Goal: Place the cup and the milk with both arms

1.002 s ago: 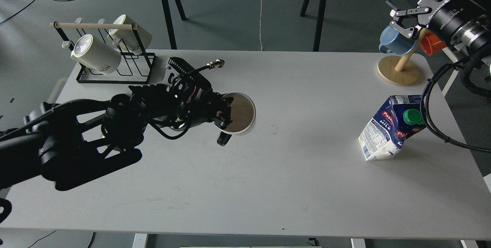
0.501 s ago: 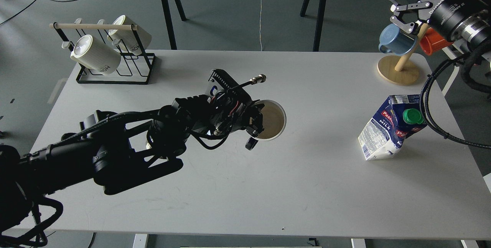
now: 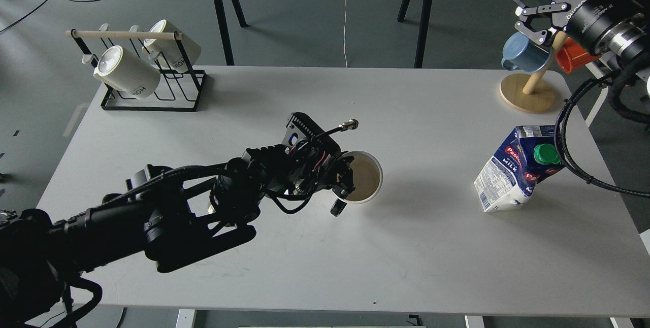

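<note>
**A:** ok so what's the left gripper (image 3: 341,190) doing? Looks like it's clamped on the cup (image 3: 361,176) near mid-frame, fingers pinched over the near rim, the mouth wide toward the camera with a brownish inside.

**B:** yep, closed on the cup's rim. Cup sits about dead centre of the table (image 3: 325,262), shadow spreading to its right. Can't tell if the base is actually touching the tabletop. The arm runs back to the lower left corner.

**A:** and the right gripper (image 3: 528,23)?

**B:** upper right corner, fingers spread apart, holding nothing, just above the blue mug (image 3: 523,54) hanging on the mug tree (image 3: 528,95). Orange mug (image 3: 571,58) on the other side of the same tree.

**A:** milk?

**B:** milk (image 3: 515,168) is at the right side of the table, standing upright, green cap up top, well apart from the cup. A black cable from the right arm loops just beside it.

**A:** upper left?

**B:** rack (image 3: 152,95) with two white mugs (image 3: 124,71) hanging on it.
</note>
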`<state>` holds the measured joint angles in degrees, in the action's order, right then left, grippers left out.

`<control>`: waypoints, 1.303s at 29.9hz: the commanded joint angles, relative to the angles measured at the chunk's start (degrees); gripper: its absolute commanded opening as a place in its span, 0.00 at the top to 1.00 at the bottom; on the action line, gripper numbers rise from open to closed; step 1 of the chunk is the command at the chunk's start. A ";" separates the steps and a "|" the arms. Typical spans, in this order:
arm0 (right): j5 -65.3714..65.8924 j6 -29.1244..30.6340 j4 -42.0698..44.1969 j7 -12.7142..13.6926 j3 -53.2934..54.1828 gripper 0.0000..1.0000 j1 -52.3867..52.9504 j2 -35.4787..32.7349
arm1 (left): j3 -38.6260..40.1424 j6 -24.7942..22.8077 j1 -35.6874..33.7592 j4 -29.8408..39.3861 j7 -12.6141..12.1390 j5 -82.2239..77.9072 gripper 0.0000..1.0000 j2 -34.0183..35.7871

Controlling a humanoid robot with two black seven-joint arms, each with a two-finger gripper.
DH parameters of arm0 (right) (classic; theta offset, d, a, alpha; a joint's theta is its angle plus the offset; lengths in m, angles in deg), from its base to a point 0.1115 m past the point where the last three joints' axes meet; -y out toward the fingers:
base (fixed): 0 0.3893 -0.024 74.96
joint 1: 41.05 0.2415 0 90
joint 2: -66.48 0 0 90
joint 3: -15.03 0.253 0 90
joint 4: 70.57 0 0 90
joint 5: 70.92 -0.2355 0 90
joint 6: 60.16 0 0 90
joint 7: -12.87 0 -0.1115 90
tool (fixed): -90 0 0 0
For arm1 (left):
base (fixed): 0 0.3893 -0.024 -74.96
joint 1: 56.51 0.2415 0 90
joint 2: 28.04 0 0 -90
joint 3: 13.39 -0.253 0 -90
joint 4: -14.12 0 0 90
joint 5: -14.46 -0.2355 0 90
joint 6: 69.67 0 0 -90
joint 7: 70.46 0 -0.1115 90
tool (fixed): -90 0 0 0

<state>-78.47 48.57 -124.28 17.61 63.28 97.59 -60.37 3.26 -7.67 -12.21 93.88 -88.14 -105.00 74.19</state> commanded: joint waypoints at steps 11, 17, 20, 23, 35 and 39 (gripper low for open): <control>-0.01 -0.53 0.01 0.00 0.00 0.02 -0.13 -0.06 | 0.14 0.00 0.53 -1.18 0.02 -0.15 0.82 -0.71; -0.01 -0.44 0.01 0.00 -0.09 0.02 -0.21 0.12 | 0.31 0.00 0.53 -1.18 0.11 -0.15 0.53 -0.62; -0.01 -0.53 0.01 0.00 -0.09 0.02 -0.13 0.29 | 0.58 0.00 0.35 -1.18 0.11 -0.07 0.24 -0.45; -0.01 -0.44 0.01 0.00 0.00 0.02 -0.13 0.38 | 1.10 0.00 0.09 -0.92 0.19 0.02 0.02 0.08; -0.18 -0.09 -0.52 -0.44 0.79 0.02 -0.04 -0.67 | 27.09 0.00 0.26 -0.31 1.60 0.90 0.01 3.94; -0.27 0.17 -2.01 -0.44 2.89 0.02 -0.30 -2.25 | 38.87 0.00 1.49 -0.65 3.45 5.28 0.01 4.39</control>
<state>-78.67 48.59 -125.17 17.19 64.75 97.53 -61.59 34.21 -7.65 -11.69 93.55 -85.72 -102.98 78.28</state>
